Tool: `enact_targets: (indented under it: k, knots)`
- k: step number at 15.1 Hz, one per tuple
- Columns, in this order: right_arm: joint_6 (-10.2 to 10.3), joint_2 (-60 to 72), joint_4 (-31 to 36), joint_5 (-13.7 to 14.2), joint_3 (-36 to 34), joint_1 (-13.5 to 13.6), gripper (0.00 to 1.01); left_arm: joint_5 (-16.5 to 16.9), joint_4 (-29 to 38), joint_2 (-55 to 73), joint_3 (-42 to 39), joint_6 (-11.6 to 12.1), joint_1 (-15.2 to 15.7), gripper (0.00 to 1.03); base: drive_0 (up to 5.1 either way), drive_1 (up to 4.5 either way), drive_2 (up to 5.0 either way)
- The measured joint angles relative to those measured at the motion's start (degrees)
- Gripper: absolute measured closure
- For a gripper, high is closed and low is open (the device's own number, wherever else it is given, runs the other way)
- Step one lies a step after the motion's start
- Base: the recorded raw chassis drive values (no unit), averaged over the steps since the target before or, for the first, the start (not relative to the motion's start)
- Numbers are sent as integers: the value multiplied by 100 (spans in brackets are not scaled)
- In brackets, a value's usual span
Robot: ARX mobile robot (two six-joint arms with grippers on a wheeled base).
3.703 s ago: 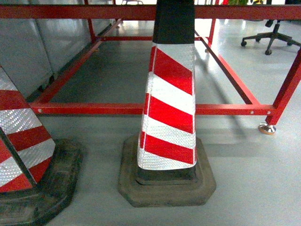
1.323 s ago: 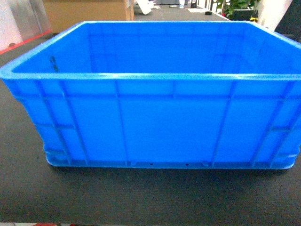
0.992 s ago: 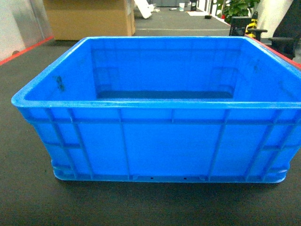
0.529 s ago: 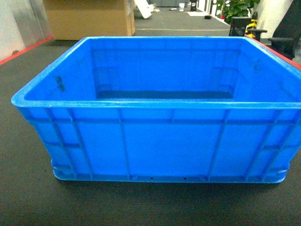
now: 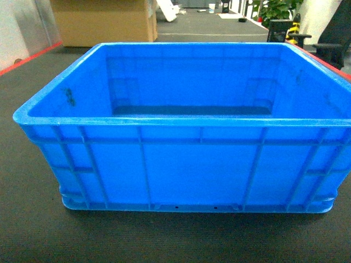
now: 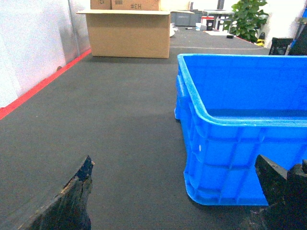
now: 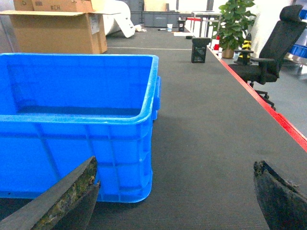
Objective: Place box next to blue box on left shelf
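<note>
The blue crate sits upright on the dark worktop, empty. The left gripper and right gripper are low at its near corners, jaws spread wide, holding nothing. A cardboard box stands behind.

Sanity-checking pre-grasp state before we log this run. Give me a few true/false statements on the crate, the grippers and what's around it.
1. The box stands upright on the dark mat. True.
2. The box holds several parcels. False: no contents show in it in any view.
3. The left gripper is shut on the box rim. False: its fingers are spread wide and hold nothing.
4. The right gripper is open, beside the box's right end. True.
5. A cardboard carton stands behind the box. True.
6. The office chair is on the box's left. False: it stands far right.
</note>
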Motion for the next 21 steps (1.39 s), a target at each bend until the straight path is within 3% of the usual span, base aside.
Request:
enact_targets:
  k: [21]
  knots:
    - [0,0,0,0,0,0,3,0,0,0,0,0,0,5,0,0,0]
